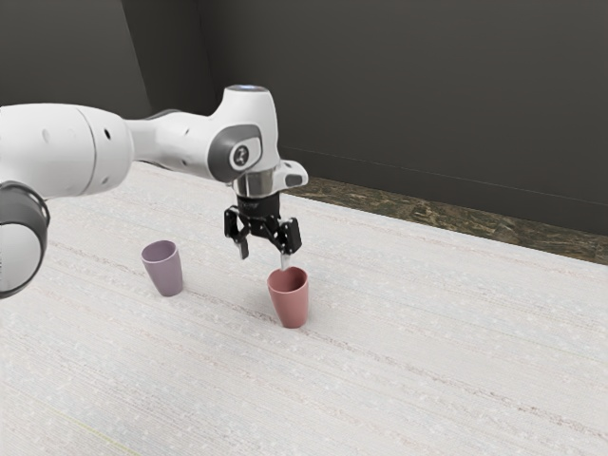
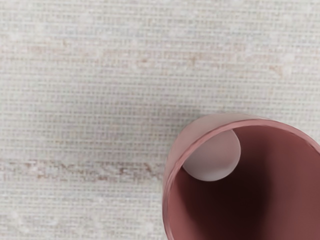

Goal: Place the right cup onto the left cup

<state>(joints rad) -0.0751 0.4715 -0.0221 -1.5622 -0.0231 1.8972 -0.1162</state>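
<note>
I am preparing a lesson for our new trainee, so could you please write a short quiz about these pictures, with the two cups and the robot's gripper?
1. Fill the gap with "apart" or "stacked": on the table, the purple cup and the red cup stand ____.
2. Which cup is nearer to the gripper?
(a) the purple cup
(b) the red cup
3. True or false: the fingers are shut on the purple cup.

Key: 1. apart; 2. b; 3. false, the fingers are open and the purple cup stands away from them.
</note>
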